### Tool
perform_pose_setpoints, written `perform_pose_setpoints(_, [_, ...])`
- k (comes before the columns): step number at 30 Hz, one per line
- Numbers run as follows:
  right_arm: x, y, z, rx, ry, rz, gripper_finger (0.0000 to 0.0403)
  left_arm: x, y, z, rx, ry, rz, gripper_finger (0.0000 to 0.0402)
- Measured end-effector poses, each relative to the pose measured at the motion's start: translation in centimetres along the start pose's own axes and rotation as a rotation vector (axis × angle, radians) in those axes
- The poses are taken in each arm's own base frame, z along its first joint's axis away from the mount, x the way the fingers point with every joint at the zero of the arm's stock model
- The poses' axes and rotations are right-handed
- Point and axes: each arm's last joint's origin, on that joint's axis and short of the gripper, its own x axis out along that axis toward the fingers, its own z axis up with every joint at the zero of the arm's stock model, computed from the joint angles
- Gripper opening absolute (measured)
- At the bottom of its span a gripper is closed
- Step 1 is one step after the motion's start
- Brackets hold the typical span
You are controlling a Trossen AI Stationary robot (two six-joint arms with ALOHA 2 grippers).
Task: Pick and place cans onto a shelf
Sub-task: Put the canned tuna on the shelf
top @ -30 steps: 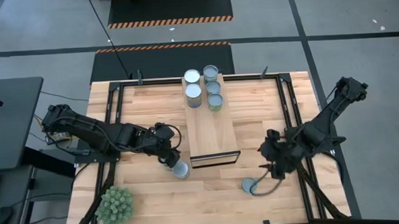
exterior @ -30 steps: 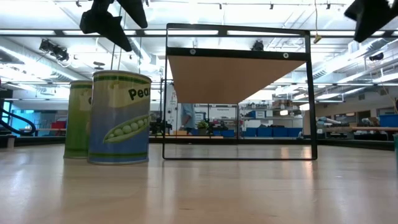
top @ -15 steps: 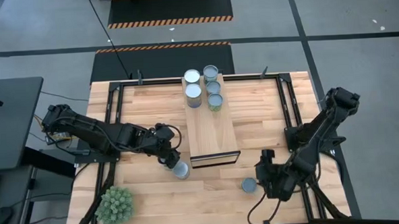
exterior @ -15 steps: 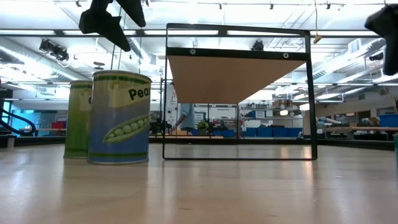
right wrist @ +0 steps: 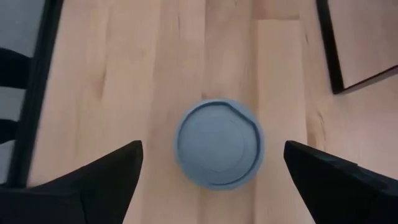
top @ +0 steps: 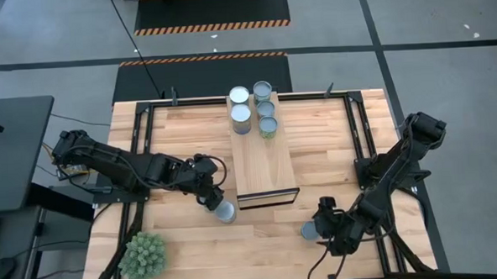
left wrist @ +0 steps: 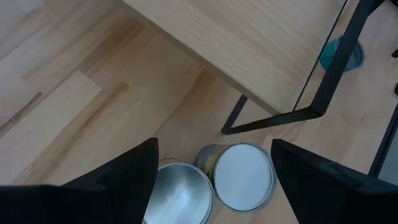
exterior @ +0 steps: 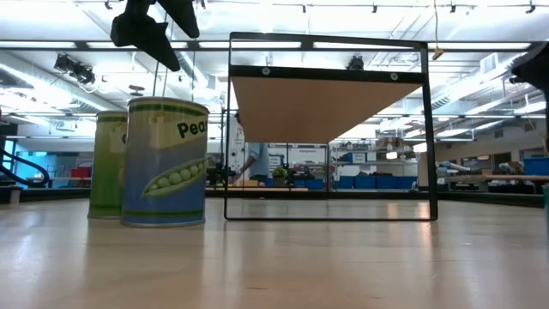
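The light-wood shelf [top: 265, 166] stands mid-table on a black frame, with several cans [top: 241, 114] on its far end. Two green pea-label cans [exterior: 165, 161] [exterior: 109, 163] stand on the table by the shelf's near left corner. Their silvery tops [left wrist: 244, 176] [left wrist: 180, 193] show in the left wrist view. My left gripper [left wrist: 214, 149] hangs open above them [top: 213, 198]. A lone can [right wrist: 217, 143] stands on the table near the front right [top: 308, 230]. My right gripper [right wrist: 212, 146] is open above it, one finger to each side [top: 322, 223].
A green spiky plant ball [top: 143, 255] sits at the table's near left corner. Black frame rails [top: 362, 143] run along both table sides. The lone can also shows beyond the shelf's black leg [left wrist: 341, 53]. Bare wood lies between the shelf's near end and the front edge.
My right gripper has come down and toward the table's near edge, from beside the shelf's near right corner to just above the lone can. The cans and the shelf stand as before.
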Motion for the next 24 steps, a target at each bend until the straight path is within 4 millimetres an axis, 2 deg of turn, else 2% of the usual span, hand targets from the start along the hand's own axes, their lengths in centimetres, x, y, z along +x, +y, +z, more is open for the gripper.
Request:
perform_pose_setpoints(5, [0.8,-0.5,-0.4,-0.054,-0.004,0.019,0.0399,0.0,0.0,0.0,0.000,0.000,0.000,0.0315])
perform_pose_setpoints(9, [1.4,-0.6,-0.4,-0.117,-0.018,0.104,0.0393,0.0,0.0,0.0,-0.004,-0.001,0.000,0.0315])
perform_pose_setpoints(16, [1.7,-0.9,-0.2,-0.218,-0.074,0.062,0.0390,0.0,0.0,0.0,-0.004,-0.001,0.000,0.0315])
perform_pose_setpoints(24, [2.5,-1.6,-0.7,-0.224,-0.082,0.091,0.0390,0.0,0.0,0.0,-0.004,0.000,0.001,0.0315])
